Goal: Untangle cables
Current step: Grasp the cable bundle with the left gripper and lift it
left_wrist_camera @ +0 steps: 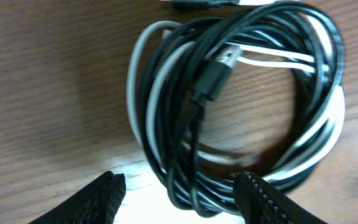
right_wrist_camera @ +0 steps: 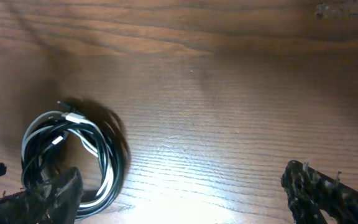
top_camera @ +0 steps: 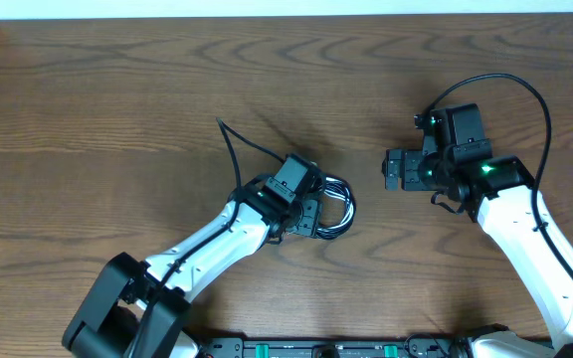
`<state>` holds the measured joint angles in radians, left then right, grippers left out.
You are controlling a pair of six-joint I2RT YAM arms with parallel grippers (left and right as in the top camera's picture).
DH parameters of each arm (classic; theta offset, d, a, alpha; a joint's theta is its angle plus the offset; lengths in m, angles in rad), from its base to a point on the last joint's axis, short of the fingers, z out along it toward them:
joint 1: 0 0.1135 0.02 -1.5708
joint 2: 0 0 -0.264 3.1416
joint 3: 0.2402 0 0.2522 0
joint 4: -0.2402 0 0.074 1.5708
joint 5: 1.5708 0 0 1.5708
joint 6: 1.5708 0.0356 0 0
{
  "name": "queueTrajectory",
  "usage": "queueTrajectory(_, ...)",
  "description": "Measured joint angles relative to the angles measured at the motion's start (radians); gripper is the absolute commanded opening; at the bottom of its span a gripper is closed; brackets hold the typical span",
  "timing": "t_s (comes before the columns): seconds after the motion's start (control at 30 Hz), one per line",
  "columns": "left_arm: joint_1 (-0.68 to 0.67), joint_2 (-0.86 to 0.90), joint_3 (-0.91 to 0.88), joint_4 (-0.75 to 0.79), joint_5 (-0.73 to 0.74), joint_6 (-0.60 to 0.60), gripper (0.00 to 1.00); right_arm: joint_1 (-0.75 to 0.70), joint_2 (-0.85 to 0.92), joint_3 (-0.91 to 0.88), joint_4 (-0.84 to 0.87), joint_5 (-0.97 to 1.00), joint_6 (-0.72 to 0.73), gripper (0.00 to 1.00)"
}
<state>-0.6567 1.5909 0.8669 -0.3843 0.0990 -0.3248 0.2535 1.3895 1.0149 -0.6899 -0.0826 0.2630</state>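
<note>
Overhead, cables (top_camera: 349,211): one coil, mid-counter (top_camera: 117,89), partly under the left arm (top_camera: 217,234).
Left wrist, black cable (left_wrist_camera: 179,180): several loops wound through the white ones; its black plug (left_wrist_camera: 212,81) lies across the coil.
Left wrist, white cable (left_wrist_camera: 137,81): loops in the same coil, crossed over and under by black.
Left jaws: open, tips either side of the coil's near edge. Nothing is pinched, and contact with the cords cannot be told.
Right jaws: open wide and empty, well apart from the coil, to its right.
Done: nothing visible. No cord is pulled free and both colours share one coil.
Remaining: take a plug end, draw one cord out loop by loop, lay black and white apart.
Stage, as judged: the very start, first grasp not yet made.
</note>
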Motion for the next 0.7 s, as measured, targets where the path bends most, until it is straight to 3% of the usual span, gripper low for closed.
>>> queueTrajectory(0.33, 0.000, 0.046, 0.000, 0.001, -0.024, 0.000, 0.60, 0.000, 0.000, 0.000, -0.007, -0.016, 0.000, 0.99)
queueTrajectory(0.53, 0.000, 0.089, 0.000, 0.021, -0.023, 0.002, 0.49, 0.000, 0.000, 0.000, -0.008, -0.019, 0.000, 0.99)
queueTrajectory(0.6, -0.001, 0.091, 0.000, 0.025, -0.023, 0.004, 0.40, 0.000, 0.000, 0.000, -0.008, -0.021, 0.000, 0.99)
queueTrajectory(0.7, -0.001, 0.091, 0.000, 0.037, -0.024, 0.001, 0.19, 0.000, 0.000, 0.000, -0.009, -0.022, 0.000, 0.99)
